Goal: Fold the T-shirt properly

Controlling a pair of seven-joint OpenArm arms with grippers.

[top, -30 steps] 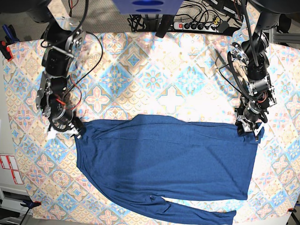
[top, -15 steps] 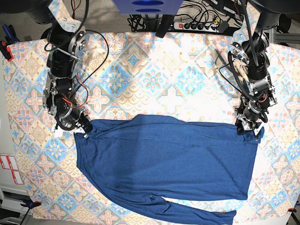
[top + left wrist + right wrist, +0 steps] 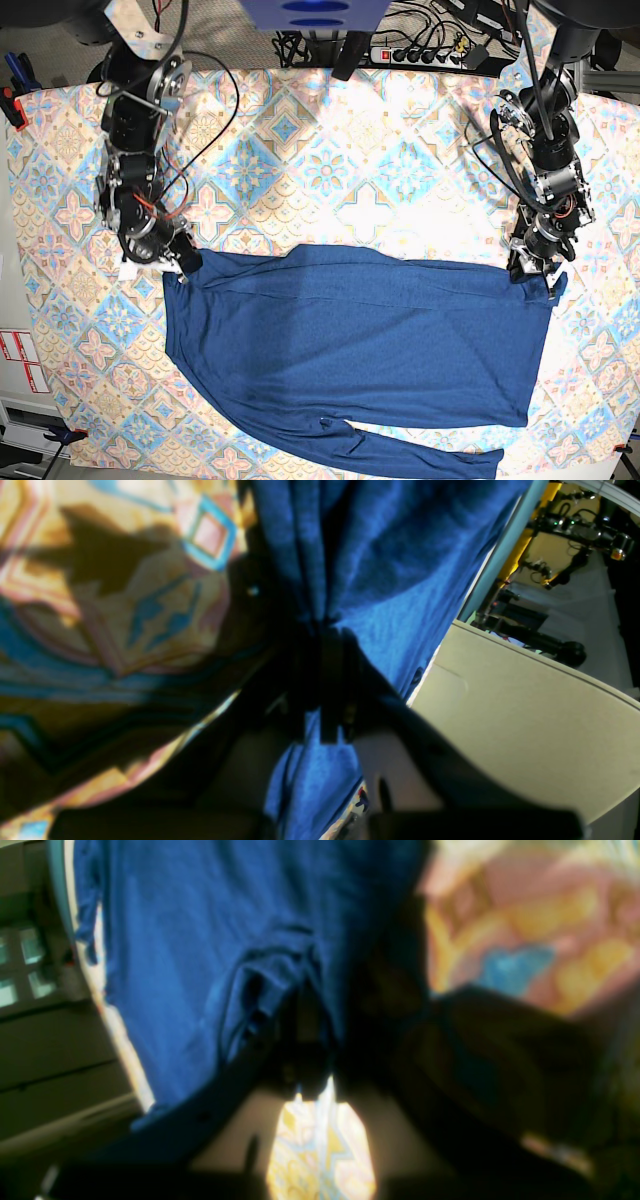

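Note:
The dark navy T-shirt (image 3: 360,340) lies spread flat on the patterned tablecloth (image 3: 330,170), with one long sleeve trailing along the front edge. My right gripper (image 3: 182,264) is at the shirt's upper left corner. In the right wrist view that gripper (image 3: 305,1010) is shut on bunched blue fabric (image 3: 190,940). My left gripper (image 3: 541,272) is at the upper right corner. The left wrist view shows it (image 3: 325,630) pinching gathered T-shirt cloth (image 3: 390,555), which puckers into folds at the fingertips.
A power strip (image 3: 420,55) and loose cables lie beyond the table's front left corner. Red-and-white labels (image 3: 20,360) are stuck below the table's left side. The sleeve end (image 3: 470,462) reaches close to the front edge.
My right gripper slid right onto the shirt's upper left corner and closed on it. My left gripper closed on the upper right corner, and the fabric there has puckered.

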